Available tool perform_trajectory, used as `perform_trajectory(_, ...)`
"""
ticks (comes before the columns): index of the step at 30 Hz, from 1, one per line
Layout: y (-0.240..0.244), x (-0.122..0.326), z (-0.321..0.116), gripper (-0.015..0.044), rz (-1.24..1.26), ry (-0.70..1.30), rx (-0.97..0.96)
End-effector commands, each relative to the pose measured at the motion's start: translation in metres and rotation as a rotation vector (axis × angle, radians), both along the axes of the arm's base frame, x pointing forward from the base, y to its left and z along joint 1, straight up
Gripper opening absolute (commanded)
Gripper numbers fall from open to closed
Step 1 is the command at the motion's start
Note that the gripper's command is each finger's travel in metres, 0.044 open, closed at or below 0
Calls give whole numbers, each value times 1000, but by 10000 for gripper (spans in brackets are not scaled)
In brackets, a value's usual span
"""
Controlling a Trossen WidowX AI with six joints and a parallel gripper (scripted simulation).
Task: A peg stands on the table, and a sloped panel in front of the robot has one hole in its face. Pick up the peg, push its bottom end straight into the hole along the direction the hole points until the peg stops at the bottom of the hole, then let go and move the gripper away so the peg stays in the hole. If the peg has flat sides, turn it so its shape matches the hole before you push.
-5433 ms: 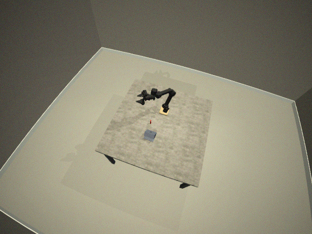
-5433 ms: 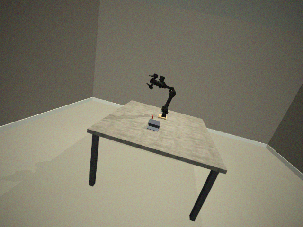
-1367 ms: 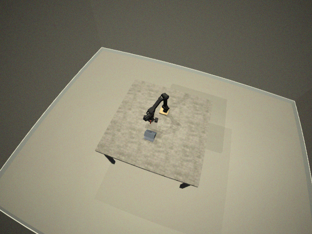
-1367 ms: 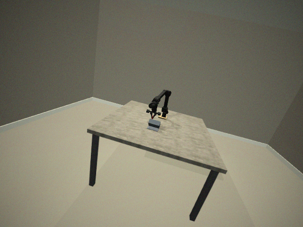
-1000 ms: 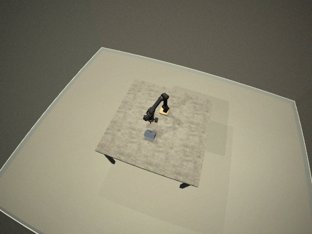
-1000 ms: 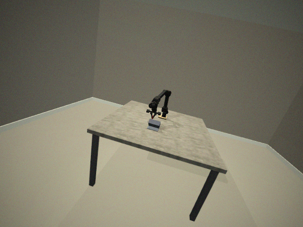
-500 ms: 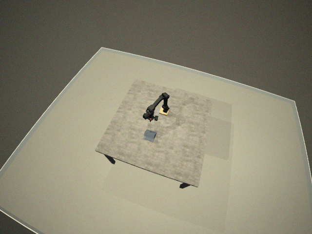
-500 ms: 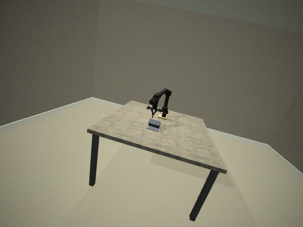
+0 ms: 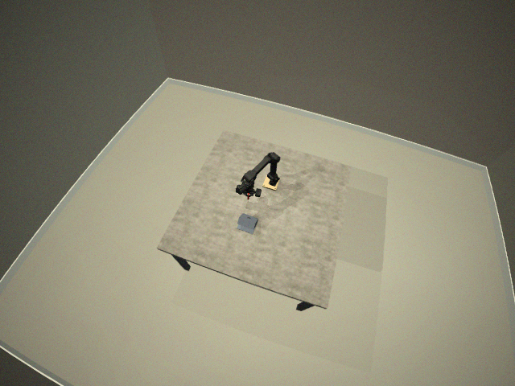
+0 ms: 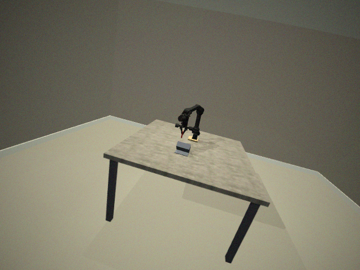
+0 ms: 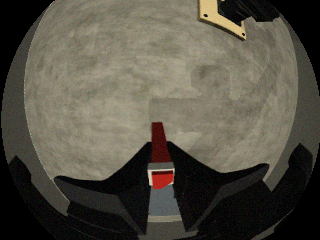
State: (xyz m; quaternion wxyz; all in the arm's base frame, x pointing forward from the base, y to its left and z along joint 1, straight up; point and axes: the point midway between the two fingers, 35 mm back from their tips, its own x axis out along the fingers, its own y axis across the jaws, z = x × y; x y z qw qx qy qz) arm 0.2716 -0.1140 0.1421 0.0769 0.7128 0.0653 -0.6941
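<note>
Peg's in the claw, hanging over the table

The grey table [image 10: 151, 151] is carrying everything here, with the black arm [image 10: 192, 116] bending over from its tan base plate [image 9: 270, 183]. The sloped panel [image 10: 183, 148] is sitting just in front of it, near but not touching. The gripper [image 11: 160, 176] is pinching the red peg [image 11: 159, 154] by its top, pointing straight down and hanging clear above the tabletop.

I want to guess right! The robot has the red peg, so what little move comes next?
Probably carry the peg toward the panel. The fingers are shut on it, it hangs off the table, and the panel sits apart, further out.
</note>
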Motion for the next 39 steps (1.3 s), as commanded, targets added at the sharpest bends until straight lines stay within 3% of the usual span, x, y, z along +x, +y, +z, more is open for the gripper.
perform_trajectory(1, 1, 1, 2, 0, 42, -14, -1)
perform_trajectory(39, 9, 8, 4, 0, 442, -109, -48)
